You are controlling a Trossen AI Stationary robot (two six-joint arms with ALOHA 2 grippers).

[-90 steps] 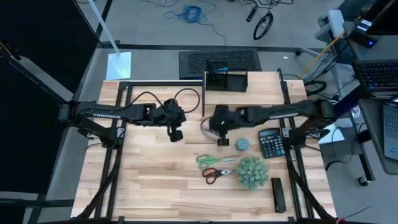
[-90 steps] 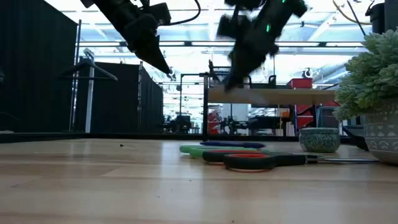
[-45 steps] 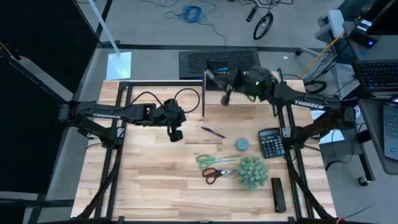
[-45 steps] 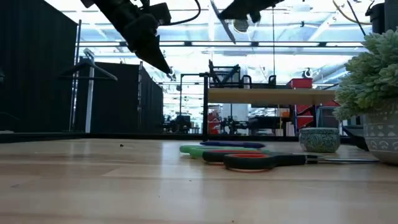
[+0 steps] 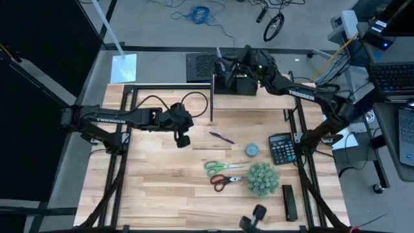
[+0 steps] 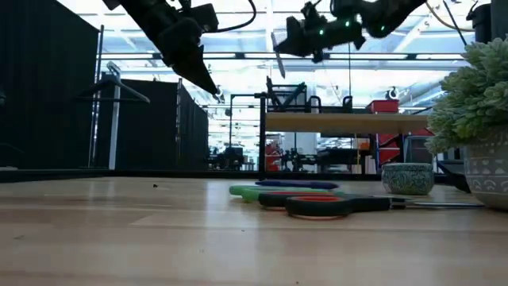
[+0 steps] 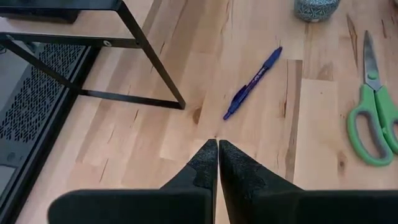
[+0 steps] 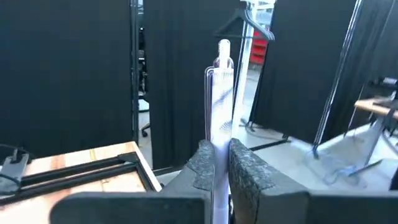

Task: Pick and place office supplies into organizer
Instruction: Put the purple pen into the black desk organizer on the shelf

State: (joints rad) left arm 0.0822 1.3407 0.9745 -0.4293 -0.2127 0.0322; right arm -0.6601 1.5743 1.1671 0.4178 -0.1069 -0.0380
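My right gripper (image 5: pixel 224 65) hangs above the black mesh organizer (image 5: pixel 237 84), which stands on the wooden shelf riser at the table's far edge. It is shut on a slim clear-barrelled pen (image 8: pixel 219 106). My left gripper (image 7: pixel 217 147) is shut and holds nothing, hovering left of the table's middle. On the table lie a blue pen (image 5: pixel 222 137), a blue-grey disc (image 5: pixel 251 150), green-handled scissors (image 5: pixel 220 167) and red-handled scissors (image 5: pixel 226 181). My right gripper pinches the pen's barrel (image 8: pixel 217 140) between its two fingertips. Much of the pen reaches out past the fingers, up to its cap end (image 8: pixel 224 48). In the low view the pen (image 6: pixel 275 44) stands steeply, lifted clear above the organizer.
A black calculator (image 5: pixel 281 149) and a fuzzy green plant ball (image 5: pixel 262 179) sit at the right. A black oblong (image 5: pixel 289 202) lies near the front right corner. The shelf riser's black legs (image 7: pixel 152 59) stand on the table near the blue pen.
My right gripper has risen from the middle of the table and gone toward the far edge, turning as it went. It has carried the clear pen up over the organizer. The blue pen stays on the table.
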